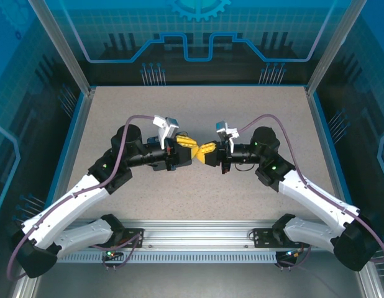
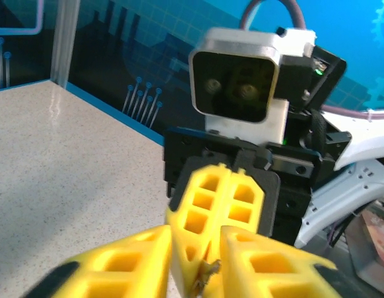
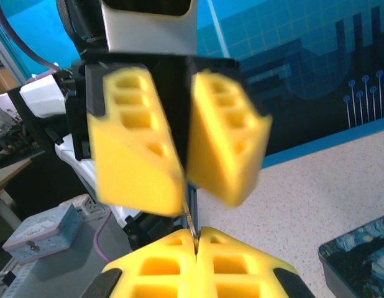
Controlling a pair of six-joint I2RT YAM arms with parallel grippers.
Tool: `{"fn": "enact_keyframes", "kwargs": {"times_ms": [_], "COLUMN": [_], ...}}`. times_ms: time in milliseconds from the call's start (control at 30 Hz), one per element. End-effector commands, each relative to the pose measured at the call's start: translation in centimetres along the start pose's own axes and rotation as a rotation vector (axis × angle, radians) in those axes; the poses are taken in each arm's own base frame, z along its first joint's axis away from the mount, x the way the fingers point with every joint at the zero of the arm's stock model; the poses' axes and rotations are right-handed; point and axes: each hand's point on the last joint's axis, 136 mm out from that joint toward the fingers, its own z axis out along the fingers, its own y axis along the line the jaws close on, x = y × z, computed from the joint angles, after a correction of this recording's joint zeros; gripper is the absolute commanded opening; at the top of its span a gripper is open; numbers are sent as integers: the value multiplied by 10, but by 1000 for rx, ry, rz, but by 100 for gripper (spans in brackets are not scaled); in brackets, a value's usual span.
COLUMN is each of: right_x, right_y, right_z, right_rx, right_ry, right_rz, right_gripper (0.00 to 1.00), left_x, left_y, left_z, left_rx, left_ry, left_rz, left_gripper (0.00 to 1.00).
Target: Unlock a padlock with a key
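right wrist view: right gripper [image 3: 195, 241], bottom centre, fingers pressed together on the key [image 3: 190, 225], a thin sliver rising toward the left gripper [image 3: 187, 194] above. left wrist view, bottom centre: left fingers set narrowly, holding nothing.
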Motion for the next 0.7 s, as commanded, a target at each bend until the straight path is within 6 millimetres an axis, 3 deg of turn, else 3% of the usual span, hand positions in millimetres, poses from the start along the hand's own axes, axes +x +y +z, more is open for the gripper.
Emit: {"fn": "enact_keyframes", "kwargs": {"times_ms": [0, 133, 333, 467, 667], "right_x": [8, 28, 63, 89, 125], "right_y": [-1, -28, -72, -100, -137], "right_z": [0, -3, -3, 0, 7], "right_rx": [40, 169, 348, 445, 562], "right_ry": [46, 117, 231, 293, 340], "right_rz": [-6, 51, 173, 269, 371], "right_gripper": [0, 0, 0, 0, 0], "left_x": [-18, -21, 2, 39, 110], "left_y": [4, 21, 65, 98, 139], "left_z": [-13, -27, -46, -53, -63], "left_rx": [-59, -162, -334, -429, -573], "left_ry": [-71, -98, -89, -57, 29], "left_rz": [30, 12, -107, -221, -353], "left_gripper": [48, 64, 75, 82, 88]}}
